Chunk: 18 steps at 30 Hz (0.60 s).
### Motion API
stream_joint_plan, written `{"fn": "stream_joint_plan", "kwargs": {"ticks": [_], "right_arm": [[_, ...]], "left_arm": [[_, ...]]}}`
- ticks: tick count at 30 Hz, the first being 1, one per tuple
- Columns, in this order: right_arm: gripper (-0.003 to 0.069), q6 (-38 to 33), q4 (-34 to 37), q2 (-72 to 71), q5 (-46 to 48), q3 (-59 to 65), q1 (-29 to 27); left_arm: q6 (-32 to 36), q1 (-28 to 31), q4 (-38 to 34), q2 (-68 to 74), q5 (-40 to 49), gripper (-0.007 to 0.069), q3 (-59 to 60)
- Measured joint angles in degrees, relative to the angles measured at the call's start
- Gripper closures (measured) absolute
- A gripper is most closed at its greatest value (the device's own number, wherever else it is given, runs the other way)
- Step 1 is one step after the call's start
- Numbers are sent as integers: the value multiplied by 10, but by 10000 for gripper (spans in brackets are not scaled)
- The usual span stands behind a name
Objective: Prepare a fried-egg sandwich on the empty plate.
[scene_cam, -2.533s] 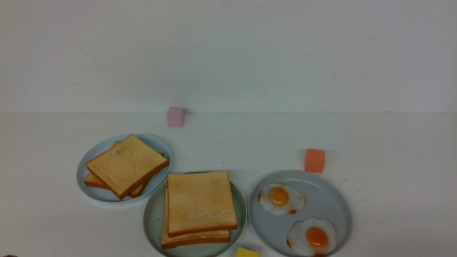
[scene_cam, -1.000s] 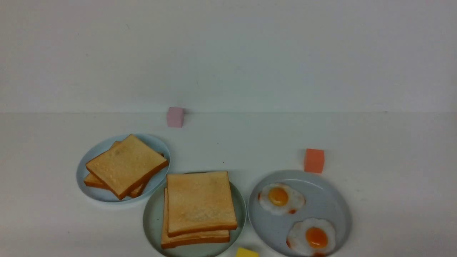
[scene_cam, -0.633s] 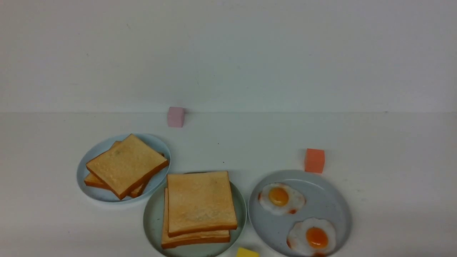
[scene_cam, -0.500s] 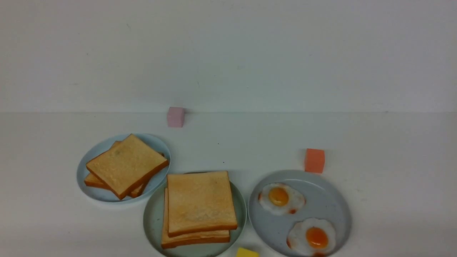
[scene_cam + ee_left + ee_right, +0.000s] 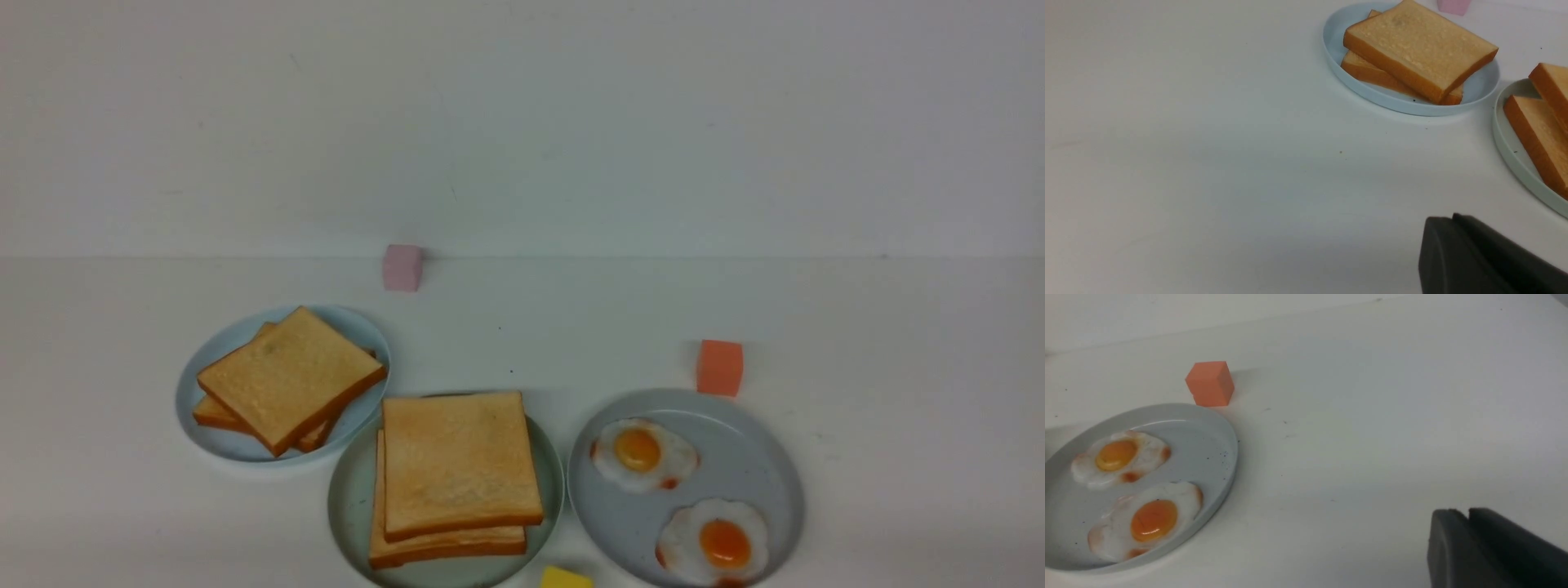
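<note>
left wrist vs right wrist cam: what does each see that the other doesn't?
Left wrist only: the light-blue plate with a toast pile, part of the mint-green plate carrying stacked toast, the pink cube, and the left gripper, fingers together.

Right wrist only: the grey-blue plate with two fried eggs, the orange cube, and the right gripper, fingers together.

Shared: only the white table.

Non-task items on my tabletop (image 5: 898,327): light-blue plate (image 5: 212,445) at 9 o'clock with plain toast pile (image 5: 286,377). Grey-blue plate (image 5: 751,457) at 3 o'clock holding two fried eggs (image 5: 643,456), (image 5: 715,543). Pink cube (image 5: 402,267) at 12, orange cube (image 5: 719,367) at 2, yellow cube (image 5: 565,578) at 6.
</note>
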Motion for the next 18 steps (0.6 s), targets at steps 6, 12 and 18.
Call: {"fn": "stream_joint_plan", "kwargs": {"ticks": [6, 12, 18], "right_arm": [[571, 0, 0, 0, 0, 0, 0], [564, 1, 0, 0, 0, 0, 0], [557, 1, 0, 0, 0, 0, 0]], "left_arm": [[0, 0, 0, 0, 0, 596, 1], [0, 0, 0, 0, 0, 589, 1], [0, 0, 0, 0, 0, 585, 1]]}}
